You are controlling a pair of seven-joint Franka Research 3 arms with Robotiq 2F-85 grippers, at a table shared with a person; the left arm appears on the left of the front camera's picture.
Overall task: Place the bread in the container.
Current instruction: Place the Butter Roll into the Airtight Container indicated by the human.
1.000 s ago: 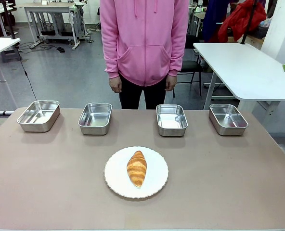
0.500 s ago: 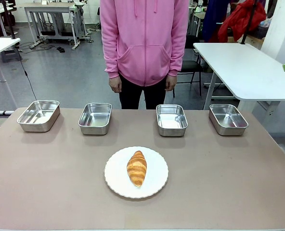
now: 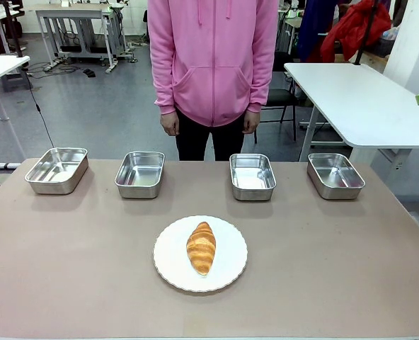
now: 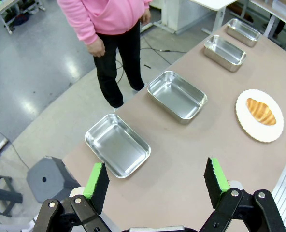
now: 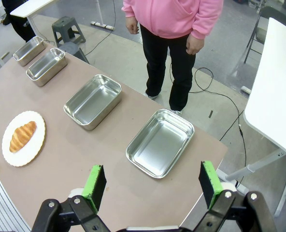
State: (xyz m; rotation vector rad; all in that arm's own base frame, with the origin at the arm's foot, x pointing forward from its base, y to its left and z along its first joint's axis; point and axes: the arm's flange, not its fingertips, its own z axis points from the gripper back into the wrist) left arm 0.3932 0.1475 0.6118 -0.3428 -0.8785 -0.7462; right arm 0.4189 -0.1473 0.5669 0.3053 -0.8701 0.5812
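The bread [image 3: 201, 247], a golden-brown croissant, lies lengthwise on a round white plate [image 3: 173, 268] in the near middle of the table. Behind it stands a row of several empty steel trays [image 3: 140, 173]; nothing marks which one is the container. My left gripper [image 4: 155, 176] hangs open and empty high over the table's left end, short of the leftmost tray [image 4: 116, 145], with the bread [image 4: 262, 111] far off. Over the right end, my right gripper [image 5: 152, 183] is likewise open and empty short of the rightmost tray [image 5: 160, 142], far from the bread [image 5: 22, 136].
A person in a pink hoodie [image 3: 213, 64] stands at the far edge, both hands hanging at the sides, off the table. A white table [image 3: 358, 99] stands behind at the right. On the floor by the left end is a grey stool [image 4: 49, 179].
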